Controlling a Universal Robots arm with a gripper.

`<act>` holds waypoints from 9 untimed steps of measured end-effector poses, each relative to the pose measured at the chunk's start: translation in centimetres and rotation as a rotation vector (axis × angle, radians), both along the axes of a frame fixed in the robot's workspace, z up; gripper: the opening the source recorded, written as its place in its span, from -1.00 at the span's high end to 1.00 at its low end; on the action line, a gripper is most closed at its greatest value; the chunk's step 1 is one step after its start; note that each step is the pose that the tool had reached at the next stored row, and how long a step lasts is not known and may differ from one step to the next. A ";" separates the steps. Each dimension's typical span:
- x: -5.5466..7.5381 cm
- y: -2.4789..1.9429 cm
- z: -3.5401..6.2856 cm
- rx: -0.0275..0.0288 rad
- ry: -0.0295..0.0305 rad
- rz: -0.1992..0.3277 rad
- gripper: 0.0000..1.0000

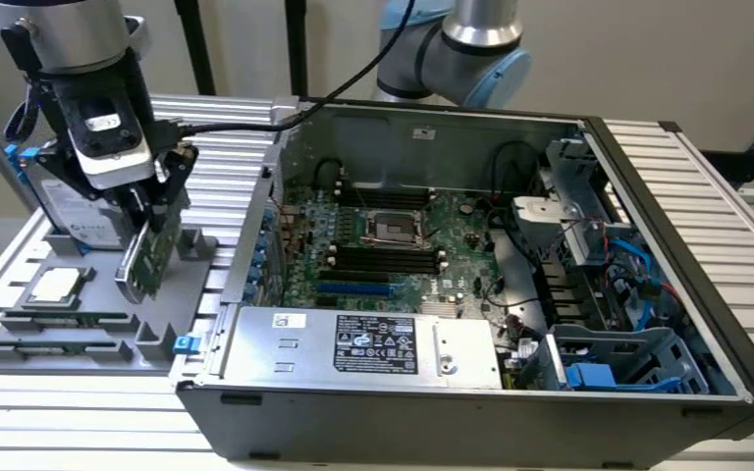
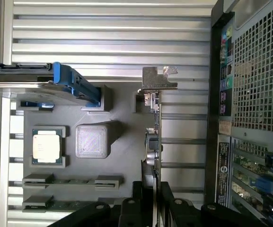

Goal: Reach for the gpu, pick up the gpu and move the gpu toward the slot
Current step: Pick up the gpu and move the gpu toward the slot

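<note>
Tray [image 1: 11, 299] on tabletop [image 1: 63, 412] at the exterior view's left of case [image 1: 482, 422], gpu [image 1: 145, 263] on edge over tray, cpu [image 1: 56, 287] in tray

Bright, even light bleaches the ribbed aluminium table [image 2: 112, 38] almost white, leaving only short soft shadows beside the blocks of the grey tray [image 2: 127, 156], a glint on the bracket of the gpu [image 2: 154, 142] clamped in my pincer [image 2: 153, 188], and gloom in the computer case [image 1: 482, 422] corners.

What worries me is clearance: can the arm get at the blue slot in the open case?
Probably yes: the case is open on top, and nothing covers the blue slot on the motherboard.
</note>
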State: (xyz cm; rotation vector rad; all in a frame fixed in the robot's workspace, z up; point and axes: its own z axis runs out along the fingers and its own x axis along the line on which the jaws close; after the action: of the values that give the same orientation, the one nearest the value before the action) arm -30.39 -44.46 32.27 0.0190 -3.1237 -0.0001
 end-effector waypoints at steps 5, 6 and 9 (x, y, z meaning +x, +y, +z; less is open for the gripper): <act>1.4 -0.14 2.29 0.0000 0.0020 0.000 0.48; 1.8 -0.18 2.74 0.0000 0.0025 0.000 0.48; 3.1 -0.34 4.09 0.0003 0.0040 0.000 0.48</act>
State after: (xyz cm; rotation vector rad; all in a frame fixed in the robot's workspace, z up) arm -27.29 -44.80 36.36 0.0191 -3.1198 -0.0005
